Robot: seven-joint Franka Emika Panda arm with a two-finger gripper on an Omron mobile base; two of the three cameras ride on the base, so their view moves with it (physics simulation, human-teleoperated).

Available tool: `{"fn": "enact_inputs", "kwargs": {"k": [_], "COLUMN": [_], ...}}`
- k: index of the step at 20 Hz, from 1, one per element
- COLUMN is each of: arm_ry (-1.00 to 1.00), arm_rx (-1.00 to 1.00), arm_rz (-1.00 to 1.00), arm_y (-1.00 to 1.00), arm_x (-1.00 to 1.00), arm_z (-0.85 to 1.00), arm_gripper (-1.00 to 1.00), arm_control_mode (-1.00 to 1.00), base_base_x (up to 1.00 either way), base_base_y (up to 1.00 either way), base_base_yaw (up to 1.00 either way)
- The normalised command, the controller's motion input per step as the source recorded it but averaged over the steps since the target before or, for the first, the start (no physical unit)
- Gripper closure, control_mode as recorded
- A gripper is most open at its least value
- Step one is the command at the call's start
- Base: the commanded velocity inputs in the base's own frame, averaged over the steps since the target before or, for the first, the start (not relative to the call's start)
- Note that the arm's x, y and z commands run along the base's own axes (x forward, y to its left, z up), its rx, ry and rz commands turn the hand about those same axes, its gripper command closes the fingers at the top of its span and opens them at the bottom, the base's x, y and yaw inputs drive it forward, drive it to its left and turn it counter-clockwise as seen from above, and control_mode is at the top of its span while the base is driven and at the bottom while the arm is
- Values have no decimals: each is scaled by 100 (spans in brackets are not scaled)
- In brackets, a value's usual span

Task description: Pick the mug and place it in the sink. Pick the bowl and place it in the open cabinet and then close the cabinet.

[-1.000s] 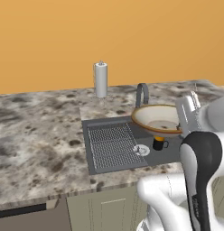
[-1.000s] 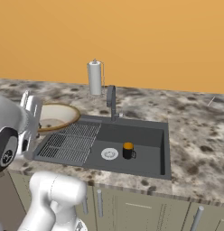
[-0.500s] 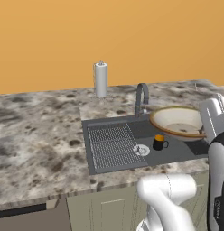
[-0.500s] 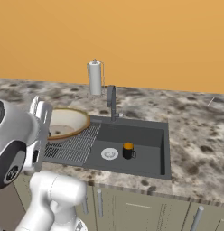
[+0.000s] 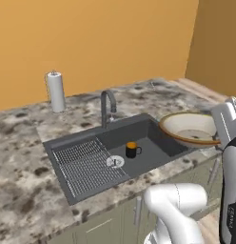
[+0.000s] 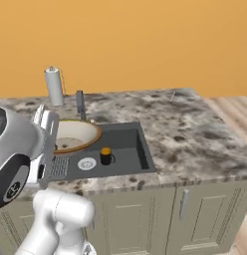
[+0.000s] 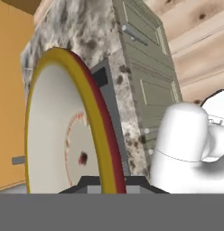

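I am holding the bowl (image 5: 192,128) up in the air by its rim, the gripper (image 7: 107,182) pinching the orange-brown edge between nearly closed fingers. In the left base view the bowl is hanging level over the right end of the sink (image 5: 153,131), above the counter (image 5: 24,190) edge. In the right base view it is sitting over the sink's left part. The mug (image 5: 132,149) is standing upright on the sink floor, just beside the drain (image 5: 114,162). A paper towel roll (image 5: 55,91) is standing by the wall.
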Motion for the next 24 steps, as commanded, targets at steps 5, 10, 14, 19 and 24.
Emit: {"fn": "enact_inputs", "kwargs": {"k": [5,10,14,19,24], "arm_ry": [0,0,0,0,0], "arm_rx": [0,0,0,0,0], "arm_rz": [0,0,0,0,0], "arm_y": [0,0,0,0,0], "arm_x": [0,0,0,0,0], "arm_z": [0,0,0,0,0], "arm_gripper": [100,100,100,100,100], "arm_control_mode": [100,100,100,100,100], "base_base_x": [0,0,0,0,0], "base_base_y": [-1,0,0,0,0], "base_base_yaw": [-97,-100,-100,-100,-100]}}
